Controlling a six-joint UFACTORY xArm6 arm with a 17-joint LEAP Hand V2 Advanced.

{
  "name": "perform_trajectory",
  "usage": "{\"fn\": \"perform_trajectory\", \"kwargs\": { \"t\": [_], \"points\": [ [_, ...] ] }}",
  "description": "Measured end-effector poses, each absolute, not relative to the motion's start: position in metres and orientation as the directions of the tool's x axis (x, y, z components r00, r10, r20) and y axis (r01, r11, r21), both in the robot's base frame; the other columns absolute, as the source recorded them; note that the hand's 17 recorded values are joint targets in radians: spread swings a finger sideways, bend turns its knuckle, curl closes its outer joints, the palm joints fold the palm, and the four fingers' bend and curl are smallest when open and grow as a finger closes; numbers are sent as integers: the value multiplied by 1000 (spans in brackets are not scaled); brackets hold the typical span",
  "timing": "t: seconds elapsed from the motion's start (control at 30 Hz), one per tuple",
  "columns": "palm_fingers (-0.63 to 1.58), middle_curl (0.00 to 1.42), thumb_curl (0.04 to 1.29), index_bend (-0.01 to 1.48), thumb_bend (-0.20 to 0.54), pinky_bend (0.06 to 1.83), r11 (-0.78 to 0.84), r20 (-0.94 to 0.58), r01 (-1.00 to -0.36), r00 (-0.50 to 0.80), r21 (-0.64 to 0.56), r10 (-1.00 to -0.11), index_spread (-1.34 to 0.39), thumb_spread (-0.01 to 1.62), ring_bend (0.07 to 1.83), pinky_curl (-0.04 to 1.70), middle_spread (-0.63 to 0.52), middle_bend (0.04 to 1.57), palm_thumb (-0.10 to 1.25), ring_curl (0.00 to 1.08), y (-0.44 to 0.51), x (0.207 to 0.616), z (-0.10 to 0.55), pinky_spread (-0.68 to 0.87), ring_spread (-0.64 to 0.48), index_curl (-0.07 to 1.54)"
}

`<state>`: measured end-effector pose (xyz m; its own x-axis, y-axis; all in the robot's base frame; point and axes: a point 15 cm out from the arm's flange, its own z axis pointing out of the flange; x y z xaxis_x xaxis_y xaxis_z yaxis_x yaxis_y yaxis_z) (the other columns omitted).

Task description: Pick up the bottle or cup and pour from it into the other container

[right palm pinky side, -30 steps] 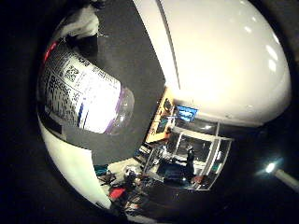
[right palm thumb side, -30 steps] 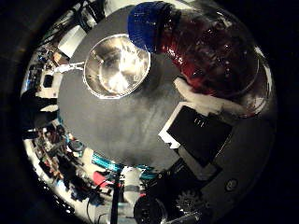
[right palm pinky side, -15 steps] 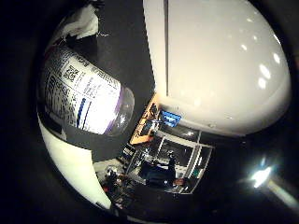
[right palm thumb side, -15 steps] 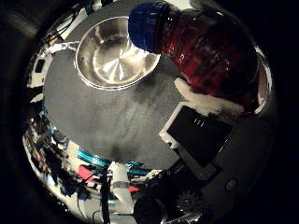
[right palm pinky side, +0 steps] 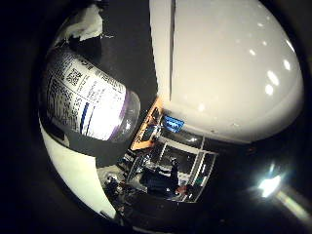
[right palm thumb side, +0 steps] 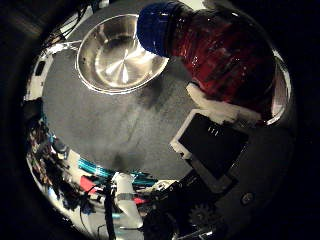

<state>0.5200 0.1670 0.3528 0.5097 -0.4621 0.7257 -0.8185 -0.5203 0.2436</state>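
Your hand has its fingers curled round the bottle of red liquid, which fills much of the view close against the palm, its blue cap on and only overlapping the rim of the steel bowl in the picture. The bowl sits on the dark grey table, near one edge, with bare tabletop beside it.
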Motion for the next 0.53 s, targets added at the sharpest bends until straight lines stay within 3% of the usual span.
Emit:
{"fn": "perform_trajectory", "kwargs": {
  "t": [0.53],
  "points": [
    [1100, 858, 980, 1150, -20, 1262, -527, 720, -821, 502, 222, -479, -203, 429, 1242, 973, -145, 1340, 1043, 950, 154, 523, 370, -243, -274, 871]
  ]
}}
